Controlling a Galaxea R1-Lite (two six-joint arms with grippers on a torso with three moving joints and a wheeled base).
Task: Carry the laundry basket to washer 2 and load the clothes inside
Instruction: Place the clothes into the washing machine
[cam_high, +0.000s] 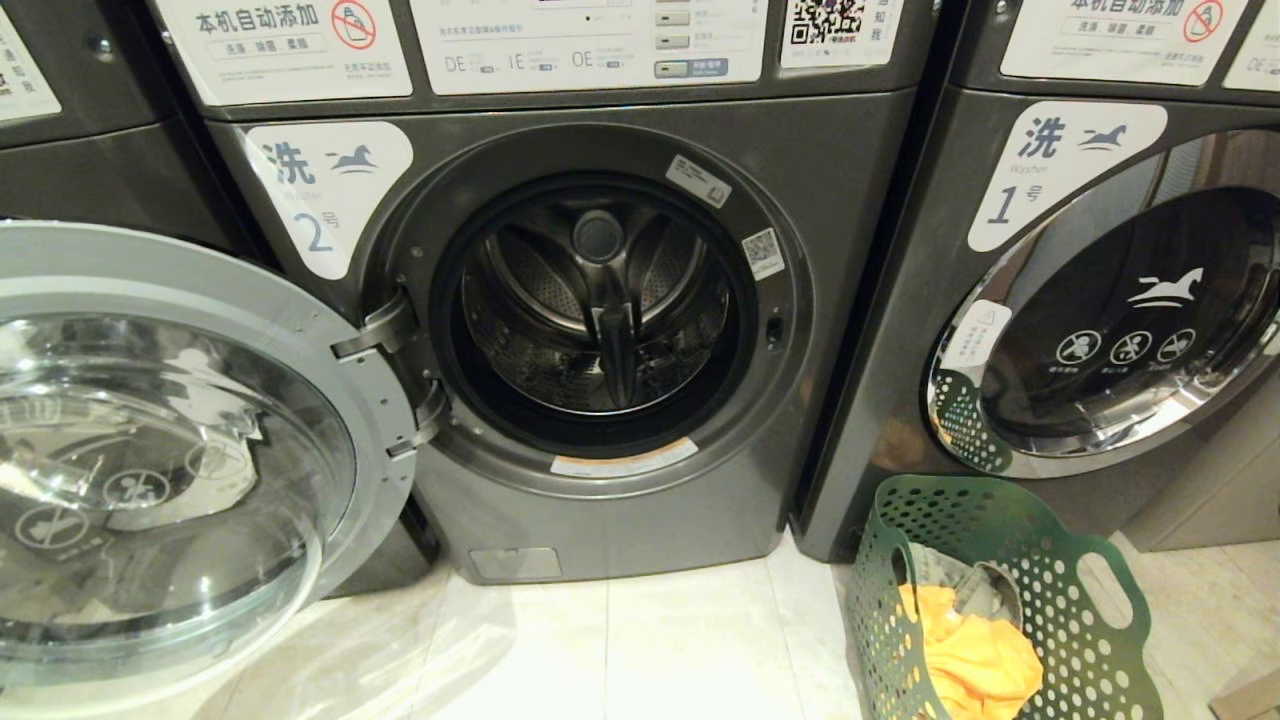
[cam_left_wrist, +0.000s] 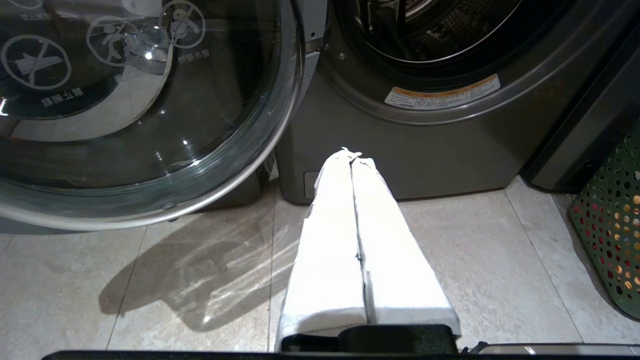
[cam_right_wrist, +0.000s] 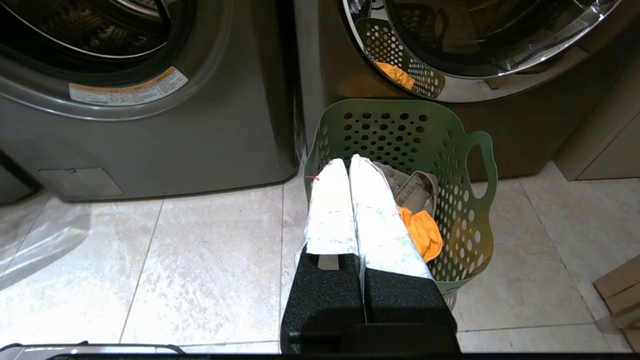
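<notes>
Labels mark washer 2 (cam_high: 600, 330) "洗 2号", door swung open at nine o'clock; neighbour at three o'clock (cam_high: 1120, 300) reads "1号". Laundry basket (cam_high: 1000, 600), clothes (cam_high: 975, 655) inside, sits at five o'clock. Left gripper (cam_left_wrist: 352, 155) and right gripper (cam_right_wrist: 345, 162) closed, empty.

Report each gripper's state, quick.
Left gripper: shut, holding nothing, above the floor before washer 2.
Right gripper: shut, holding nothing, over the laundry basket.

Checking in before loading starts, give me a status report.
Both grippers, left and right, shut, empty. Washer 2 door open. Laundry basket beside it, clothes inside. Nothing blocking.
</notes>
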